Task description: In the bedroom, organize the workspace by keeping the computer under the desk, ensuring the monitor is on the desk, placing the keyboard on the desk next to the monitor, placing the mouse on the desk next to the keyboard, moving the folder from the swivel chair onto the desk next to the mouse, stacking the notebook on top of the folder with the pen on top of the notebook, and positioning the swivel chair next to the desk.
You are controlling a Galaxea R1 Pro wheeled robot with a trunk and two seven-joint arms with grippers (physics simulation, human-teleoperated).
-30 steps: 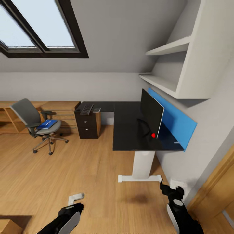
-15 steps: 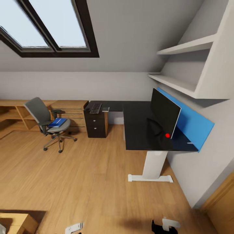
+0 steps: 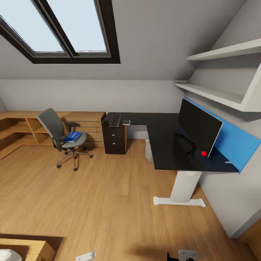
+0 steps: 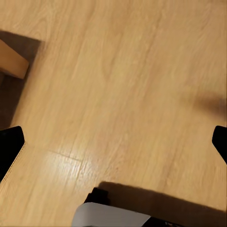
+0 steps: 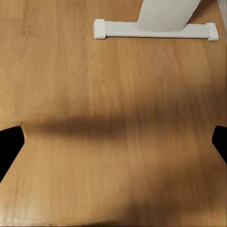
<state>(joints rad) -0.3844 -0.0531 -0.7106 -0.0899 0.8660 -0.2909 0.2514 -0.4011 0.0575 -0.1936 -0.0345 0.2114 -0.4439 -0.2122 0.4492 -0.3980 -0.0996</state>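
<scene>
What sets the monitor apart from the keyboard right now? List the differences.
The monitor stands upright on the near wing of the desk, by the blue wall panel; the keyboard lies flat on the far wing, above the black drawers. The monitor looks much larger, a smooth screen with a red dot; the keyboard is a small strip of keys. Both are black and already on the desk, far apart.

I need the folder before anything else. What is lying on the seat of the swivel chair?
On the grey seat of the swivel chair lies the blue folder, with a thin pale streak on top, too small to identify. Whatever may sit beneath the folder is covered.
</scene>
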